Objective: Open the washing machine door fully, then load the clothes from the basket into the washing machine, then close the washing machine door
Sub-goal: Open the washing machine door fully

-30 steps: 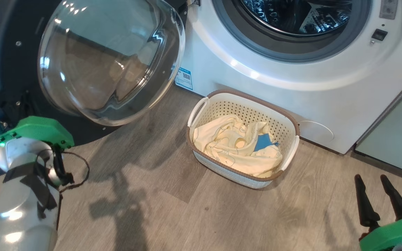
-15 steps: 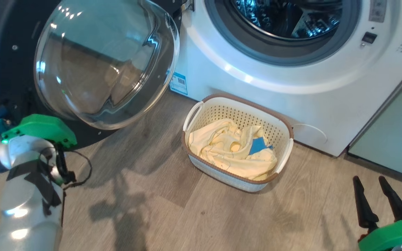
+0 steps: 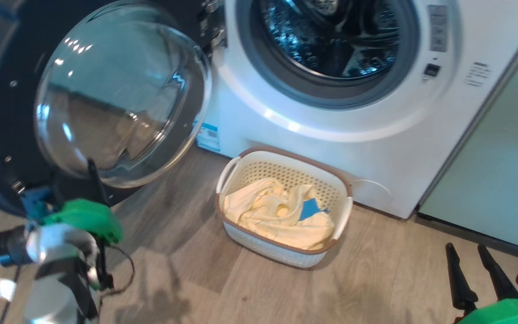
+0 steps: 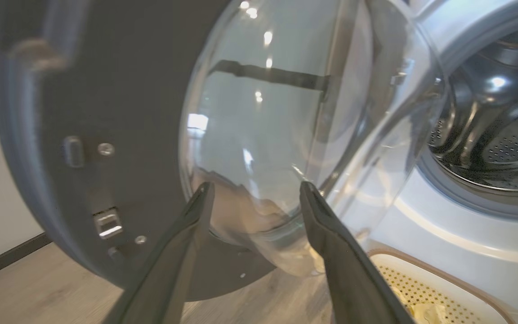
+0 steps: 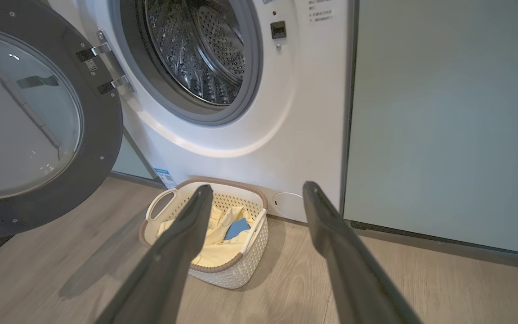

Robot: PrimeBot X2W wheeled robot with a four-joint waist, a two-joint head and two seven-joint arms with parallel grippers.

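While the left gripper (image 4: 255, 189) points at the door (image 4: 106, 112), its two fingers stand spread wide with nothing between them. In the left wrist view the tips lie over the lower part of the door's glass bowl (image 4: 263, 112); whether they touch it I cannot tell. The right gripper (image 3: 465, 247) sits at the lower right of the head view, low over the floor (image 3: 241, 292). Its fingers are equally wide apart, empty, touching nothing and pointing up the frame.

The door fills the upper left of the head view. It stands open, hinged at its right edge to the washer (image 3: 331, 148), and its bowl bulges towards the frame's lower right. The drum (image 3: 326, 40) gapes at top centre.

The basket (image 3: 263, 245) stands on the floor at centre frame, just before the washer's front. Its long axis runs from upper left to lower right, roughly along that front, with a white handle at each short end. The clothes (image 3: 268, 216) lie heaped inside it, a blue patch (image 3: 308, 208) showing towards the right end. A pale green cabinet (image 3: 488, 171) takes up the right edge.
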